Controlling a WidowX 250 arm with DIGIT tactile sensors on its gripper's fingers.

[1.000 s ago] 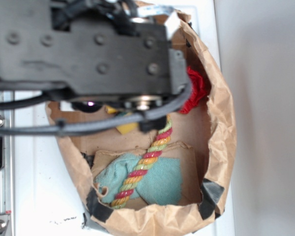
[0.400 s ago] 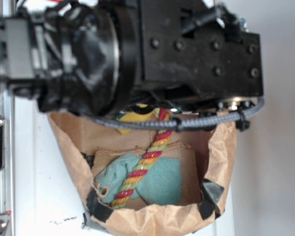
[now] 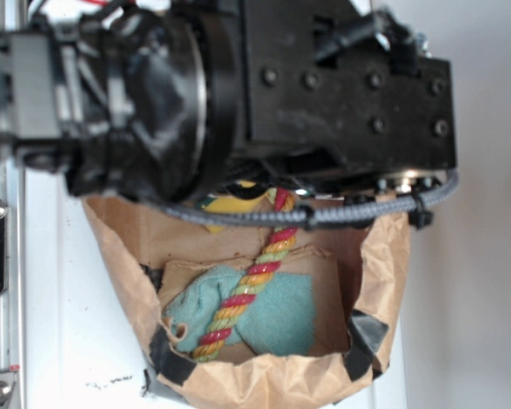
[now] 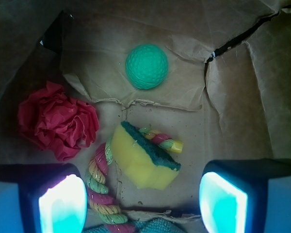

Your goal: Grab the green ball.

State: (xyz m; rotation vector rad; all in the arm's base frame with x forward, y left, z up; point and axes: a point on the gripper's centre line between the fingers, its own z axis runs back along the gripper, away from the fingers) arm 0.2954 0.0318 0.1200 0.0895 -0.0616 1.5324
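In the wrist view the hand (image 4: 143,204) stands wide open and holds nothing: its two fingers (image 4: 63,204) show at the near left and near right corners, far apart, their inner pads lit pale cyan, and neither touches anything. Between them, slightly toward the left, lies the yellow sponge (image 4: 140,162), tilted, with a dark green scouring layer along its far right edge. A multicoloured twisted rope (image 4: 101,187) curls from behind the sponge, where its yellow end shows at the right, down toward the left finger and along the near edge; it touches the sponge. To the left sits a red crumpled paper wad (image 4: 56,119), just beside the rope. Farther off, beyond the sponge and well apart from both fingers, the green ball (image 4: 146,66) rests alone on a creased flap of the brown paper bag (image 4: 233,111) that lines the scene; being round and dimpled all over, it has no long axis and no facing to tell. A sliver of teal cloth (image 4: 157,225) shows at the near edge. In the exterior view the black arm (image 3: 264,85) hides the far half of the bag (image 3: 383,273); the rope (image 3: 247,285) lies across the teal cloth (image 3: 277,315), the bag stands on a white table (image 3: 68,324), and the hand and ball are hidden there.
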